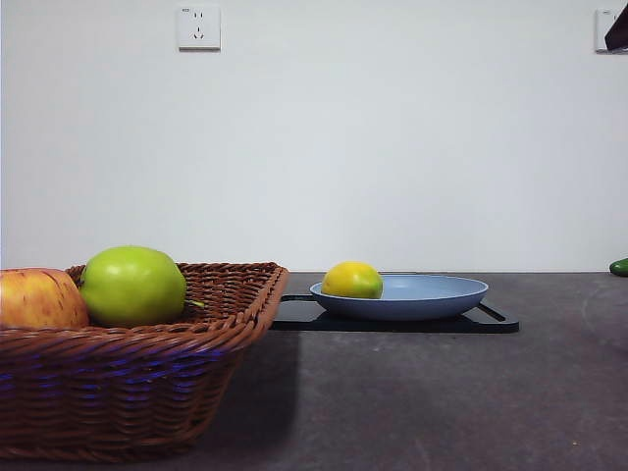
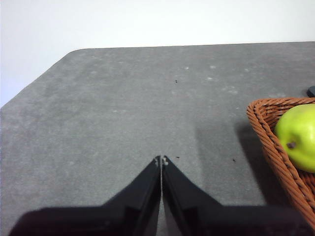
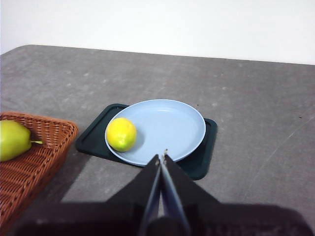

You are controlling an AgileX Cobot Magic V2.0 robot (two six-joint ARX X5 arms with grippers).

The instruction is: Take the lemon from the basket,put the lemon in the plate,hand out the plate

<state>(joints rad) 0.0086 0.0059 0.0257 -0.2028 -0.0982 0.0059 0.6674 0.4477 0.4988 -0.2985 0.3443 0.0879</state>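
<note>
The yellow lemon [image 1: 352, 281] lies in the light blue plate [image 1: 432, 294], at its side nearest the basket; it also shows in the right wrist view [image 3: 121, 134] on the plate [image 3: 172, 123]. The wicker basket [image 1: 147, 363] stands at the near left. My right gripper [image 3: 162, 158] is shut and empty, held above and short of the plate. My left gripper [image 2: 161, 161] is shut and empty over bare table, beside the basket's corner [image 2: 268, 132].
The plate rests on a flat black tray [image 1: 491, 322]. A green pear [image 1: 132, 286] and a red-yellow apple [image 1: 39, 299] lie in the basket. A green object [image 1: 619, 266] shows at the far right edge. An arm's dark tip [image 1: 618, 29] is at the top right corner.
</note>
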